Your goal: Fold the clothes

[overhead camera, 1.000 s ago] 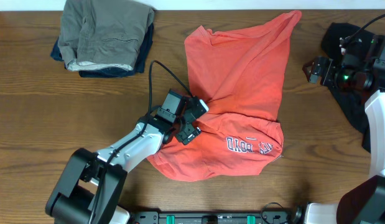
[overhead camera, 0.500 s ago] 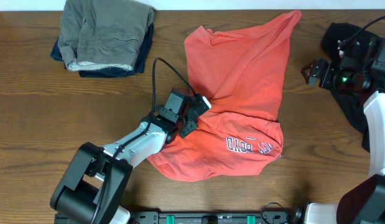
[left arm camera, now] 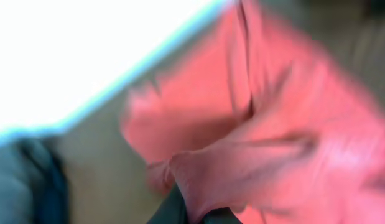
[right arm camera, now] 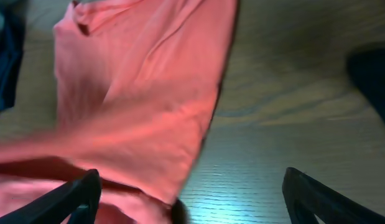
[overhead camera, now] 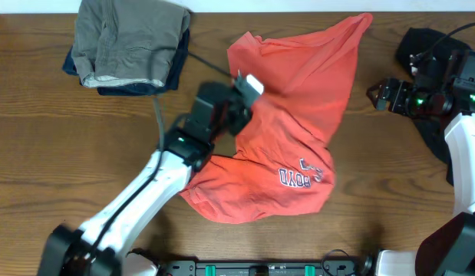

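- You have bare table (overhead camera: 37, 153) left of the coral T-shirt (overhead camera: 298, 84), and a strip between it and the black garment (overhead camera: 429, 138).
- A folded clothes stack (overhead camera: 130, 46) blocks your far-left corner.

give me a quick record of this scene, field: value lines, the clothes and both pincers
red T-shirt: crumpled at table centre, lettering showing near the front edge
left pincer: shut on a fold of the red T-shirt
right pincer: open, holding nothing, just right of the shirt
black garment: limp heap at the table's right edge
folded stack: grey over navy, far left corner
table: brown wood
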### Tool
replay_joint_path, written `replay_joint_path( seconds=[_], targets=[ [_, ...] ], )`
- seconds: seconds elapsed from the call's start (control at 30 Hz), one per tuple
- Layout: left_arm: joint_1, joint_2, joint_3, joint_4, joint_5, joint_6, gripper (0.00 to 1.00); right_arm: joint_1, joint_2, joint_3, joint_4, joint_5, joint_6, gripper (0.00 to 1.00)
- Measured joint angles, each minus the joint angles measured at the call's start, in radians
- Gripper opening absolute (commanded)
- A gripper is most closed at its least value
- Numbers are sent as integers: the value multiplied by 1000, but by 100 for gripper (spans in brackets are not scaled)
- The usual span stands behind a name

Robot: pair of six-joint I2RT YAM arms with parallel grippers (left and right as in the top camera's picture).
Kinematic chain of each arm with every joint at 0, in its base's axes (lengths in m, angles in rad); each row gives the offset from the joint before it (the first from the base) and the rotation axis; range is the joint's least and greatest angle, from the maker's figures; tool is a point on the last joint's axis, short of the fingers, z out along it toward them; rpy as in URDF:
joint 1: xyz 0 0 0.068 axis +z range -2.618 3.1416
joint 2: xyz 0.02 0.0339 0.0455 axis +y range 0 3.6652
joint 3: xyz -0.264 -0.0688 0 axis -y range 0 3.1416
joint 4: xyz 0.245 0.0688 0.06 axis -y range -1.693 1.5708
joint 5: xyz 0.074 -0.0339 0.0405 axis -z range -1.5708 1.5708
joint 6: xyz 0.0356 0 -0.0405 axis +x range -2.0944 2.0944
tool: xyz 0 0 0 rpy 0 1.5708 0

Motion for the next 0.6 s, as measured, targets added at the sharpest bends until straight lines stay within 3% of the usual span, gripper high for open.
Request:
replay_joint_path(
  seconds=[0.27, 0.6],
  targets=[
    [0, -52, 154, 128, 0, -18, 6, 152, 0, 0, 3, -22, 14, 85],
    [0, -42, 159, 495, -76, -34, 6, 357, 0, -2, 54, -51, 48, 85]
  ],
)
